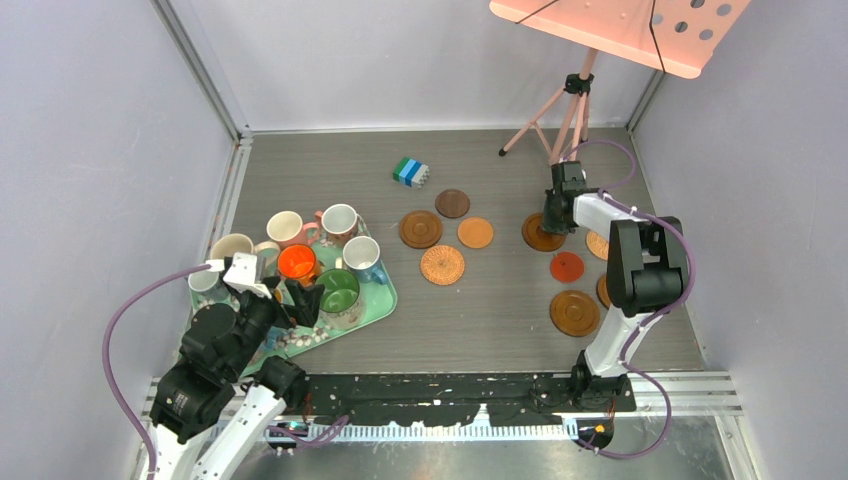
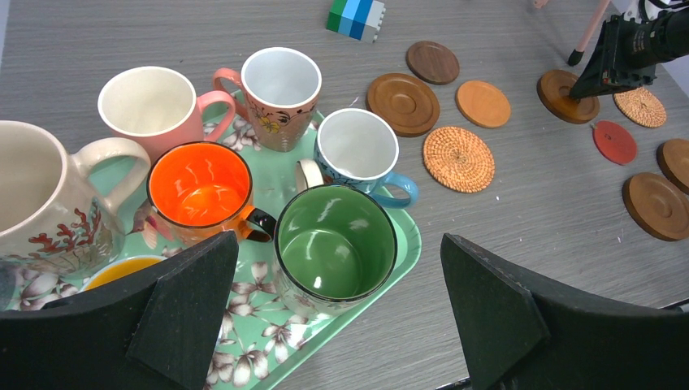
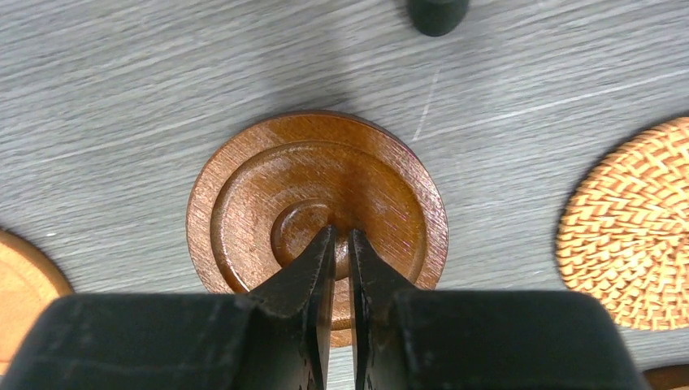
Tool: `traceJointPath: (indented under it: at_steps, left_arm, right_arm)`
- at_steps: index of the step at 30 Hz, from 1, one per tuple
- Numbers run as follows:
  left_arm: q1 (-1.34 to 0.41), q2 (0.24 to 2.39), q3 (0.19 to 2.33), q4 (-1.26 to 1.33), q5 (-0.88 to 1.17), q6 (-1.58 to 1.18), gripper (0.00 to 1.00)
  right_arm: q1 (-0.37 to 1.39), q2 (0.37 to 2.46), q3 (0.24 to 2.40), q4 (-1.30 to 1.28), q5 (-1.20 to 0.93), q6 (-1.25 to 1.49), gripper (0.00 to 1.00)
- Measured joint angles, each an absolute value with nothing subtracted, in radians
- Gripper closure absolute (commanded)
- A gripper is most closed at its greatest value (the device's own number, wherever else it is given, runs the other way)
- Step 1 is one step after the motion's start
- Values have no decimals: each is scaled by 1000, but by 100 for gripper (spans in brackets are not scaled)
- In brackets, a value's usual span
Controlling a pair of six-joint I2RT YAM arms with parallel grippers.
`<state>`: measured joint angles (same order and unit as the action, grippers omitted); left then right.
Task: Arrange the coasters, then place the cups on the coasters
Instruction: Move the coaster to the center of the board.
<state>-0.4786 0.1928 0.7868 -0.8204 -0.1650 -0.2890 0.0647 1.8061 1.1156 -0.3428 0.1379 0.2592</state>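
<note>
We are seeing the mugs (image 2: 335, 244) standing upright, crowded together on the left, open mouths up. The coasters (image 1: 442, 264) are lying flat on the tabletop, one cluster mid-table, another loosely scattered on the right.

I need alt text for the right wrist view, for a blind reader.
The right tool, its fingers almost closed, is over the middle of a round dark brown wooden coaster with ring grooves on a grey table. A woven wicker coaster lies at the right edge.
</note>
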Motion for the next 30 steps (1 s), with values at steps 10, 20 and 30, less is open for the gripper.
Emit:
traceJointPath:
  at_steps: [10,20,30]
  left_arm:
    - [-479,193,787,-820,-165,-289,1]
    - [-479,193,787,-820,-165,-289,1]
    - [-479,193,787,-820,-165,-289,1]
  right_arm:
    - [17,1806,1114,-342,136,244,82]
    - [-15,1806,1114,-342,134,242,82]
    - [-20,1806,1114,-342,134,242,82]
